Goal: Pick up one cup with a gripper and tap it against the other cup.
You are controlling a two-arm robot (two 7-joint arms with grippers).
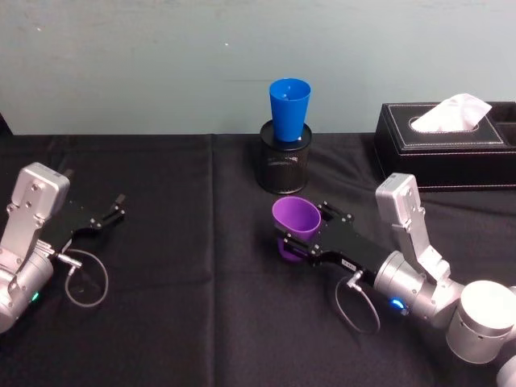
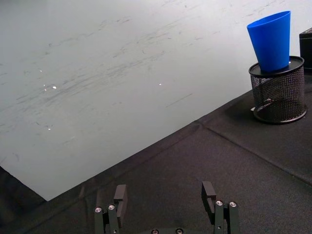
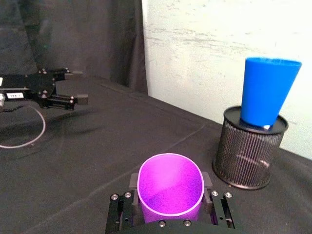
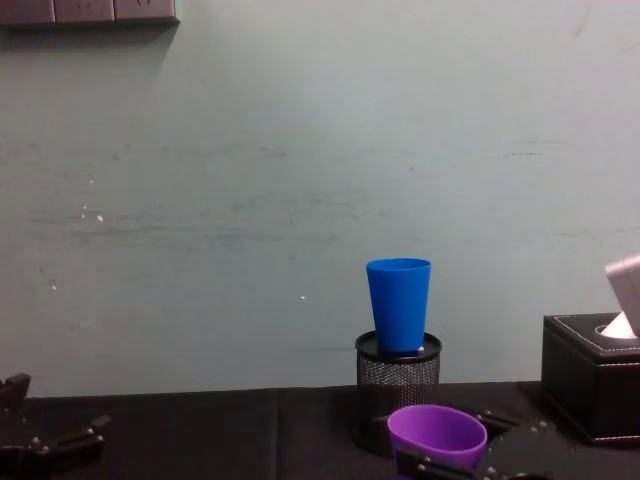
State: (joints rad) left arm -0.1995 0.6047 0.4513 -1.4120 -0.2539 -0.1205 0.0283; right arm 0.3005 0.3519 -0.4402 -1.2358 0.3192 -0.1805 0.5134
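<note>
Black cloth [image 1: 201, 274] ahead: my right gripper [image 1: 302, 232] grips the purple cup [image 1: 295, 218], apparently lifted. Tap not done; the blue cup [image 1: 289, 109] stands farther off on the mesh holder [image 1: 285, 165]. Left gripper [image 1: 111, 211] idles left, spread wide

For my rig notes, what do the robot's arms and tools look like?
Both arms are silver-grey with boxy wrist modules and a thin looped cable. The left tool and right tool are black and flat-fingered; the right carries a small white label.
</note>
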